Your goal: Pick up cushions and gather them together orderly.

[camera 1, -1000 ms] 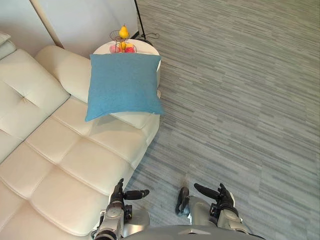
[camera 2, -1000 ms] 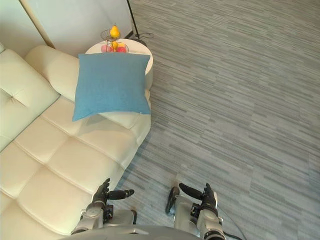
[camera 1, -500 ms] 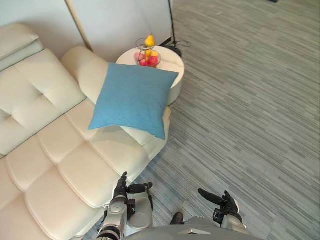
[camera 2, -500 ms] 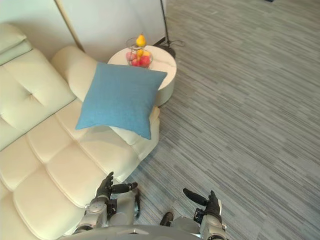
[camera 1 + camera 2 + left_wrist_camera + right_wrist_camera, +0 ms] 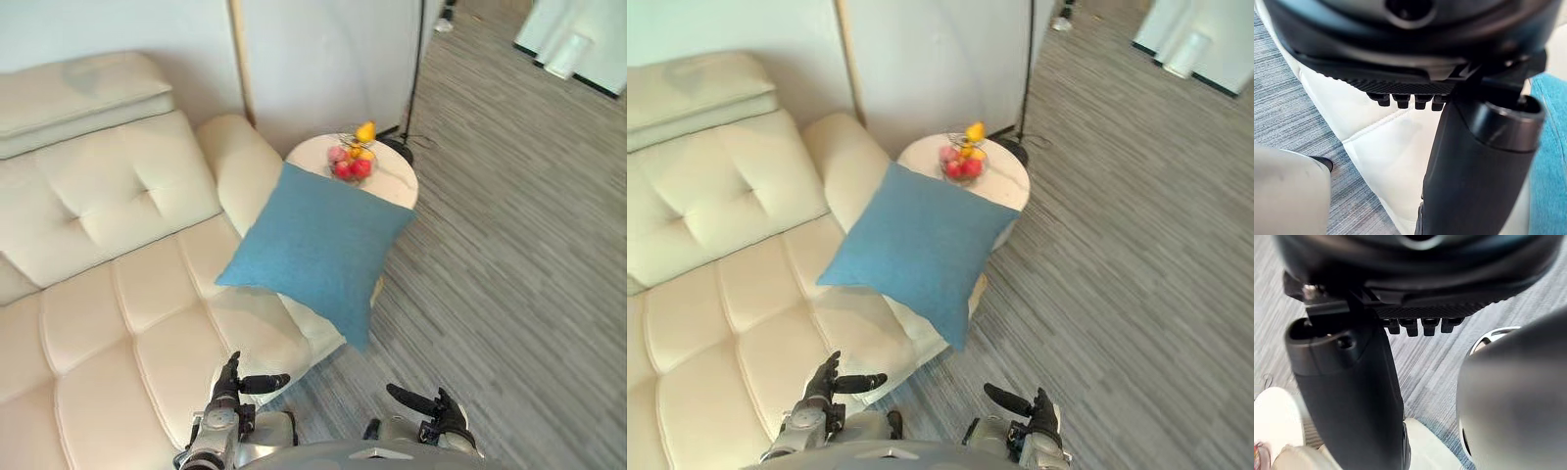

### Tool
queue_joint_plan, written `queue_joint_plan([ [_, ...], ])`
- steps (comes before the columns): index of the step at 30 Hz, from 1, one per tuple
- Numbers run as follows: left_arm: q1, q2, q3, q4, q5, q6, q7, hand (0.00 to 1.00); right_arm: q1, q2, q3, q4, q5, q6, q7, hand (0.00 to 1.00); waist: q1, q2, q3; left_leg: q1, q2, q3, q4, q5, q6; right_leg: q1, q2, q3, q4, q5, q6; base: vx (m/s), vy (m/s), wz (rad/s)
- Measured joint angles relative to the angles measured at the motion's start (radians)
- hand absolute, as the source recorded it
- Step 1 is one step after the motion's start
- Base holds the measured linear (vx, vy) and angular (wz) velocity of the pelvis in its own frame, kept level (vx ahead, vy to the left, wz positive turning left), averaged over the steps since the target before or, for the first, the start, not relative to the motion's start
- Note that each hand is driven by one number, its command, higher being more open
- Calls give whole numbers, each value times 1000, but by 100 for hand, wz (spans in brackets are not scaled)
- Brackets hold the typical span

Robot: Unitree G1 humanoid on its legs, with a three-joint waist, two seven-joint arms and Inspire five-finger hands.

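Observation:
A blue cushion lies tilted over the right armrest of the cream sofa, one corner hanging past the sofa's front edge toward the floor. A strip of the blue cushion shows past the left thumb in the left wrist view. My left hand hangs low by the sofa's front edge, fingers straight and holding nothing. My right hand is low over the carpet, also open and holding nothing. Both hands are well short of the cushion.
A round white side table stands just behind the cushion with a wire fruit bowl on it. A thin black lamp pole rises behind the table. Grey striped carpet spreads to the right.
The camera has swung and the whole scene has shifted: sofa back, cushion and table now sit further right and nearer. Both hands stay low and open; the cushion has not moved on the sofa.

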Motion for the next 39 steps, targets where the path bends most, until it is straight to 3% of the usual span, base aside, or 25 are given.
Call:
queue_joint_plan([
  [3, 0, -18, 15, 0, 1, 0, 4, 100, 5, -1, -3, -11, 2, -2, 0, 100, -3, 10, -7, -6, 14, -83, 11, -22, -41, -9, 104, 186, -306, 25, 9, 156, -154, 75],
  [4, 1, -16, 17, -1, 1, 0, 4, 100, 5, 3, -3, -11, 2, -2, 0, 100, -3, 4, -10, -14, 10, -90, 20, -28, -52, -5, 109, 207, -352, 54, 12, 187, -342, 71],
  [5, 1, -9, 18, 10, 2, 0, 2, 100, 12, 15, -7, -19, 3, 2, 4, 100, -2, -13, -19, -25, 4, -114, 40, -52, -81, 10, 105, 211, -405, 137, -6, 116, -254, 47],
  [8, 10, -41, 21, 17, 3, -2, 4, 100, 31, 0, -33, -32, 3, -2, -3, 100, 5, 41, -45, -33, 77, -90, 51, -72, -115, 57, 154, 134, -459, 128, -26, 152, -299, 54],
  [13, 13, -52, 55, 18, 5, -2, 2, 100, 51, 16, -34, -65, 5, -2, -3, 100, 7, 37, -56, -28, 110, -123, 2, -48, -151, 107, 179, 48, -513, 121, -39, 81, -150, 43],
  [19, 17, -44, 53, 17, 5, -1, 5, 100, 65, 45, -33, -114, 10, -2, -2, 100, 7, 21, -69, -29, 85, -131, -23, -4, -156, 153, 145, -21, -555, 124, -33, 42, 28, 40],
  [26, 24, -41, 35, -7, 5, 0, 9, 100, 80, 66, -9, -229, 17, -3, -6, 100, 2, 22, -69, -48, 68, -128, -22, 25, -143, 175, 126, -71, -569, 133, -28, -75, 47, 24],
  [32, 76, -34, 11, -107, -1, 4, 29, 100, 161, 59, 4, -495, 17, -10, -17, 100, -8, 25, -70, -47, 93, -20, -54, 36, -124, 174, 126, -62, -594, 163, -23, -101, 40, -3],
  [35, 124, -31, 13, -234, -18, 9, 29, 100, 207, 56, 18, -630, 17, -19, -16, 100, -16, 29, -74, -24, 108, 68, -76, 34, -127, 173, 125, -26, -605, 174, -20, -28, 59, -28],
  [39, 153, -2, 22, -383, -21, 8, 31, 100, 251, 50, 49, -731, 19, -32, 6, 100, -27, 41, -94, 4, 106, 104, -107, 38, -132, 179, 128, 5, -627, 186, -15, 66, 38, -27],
])
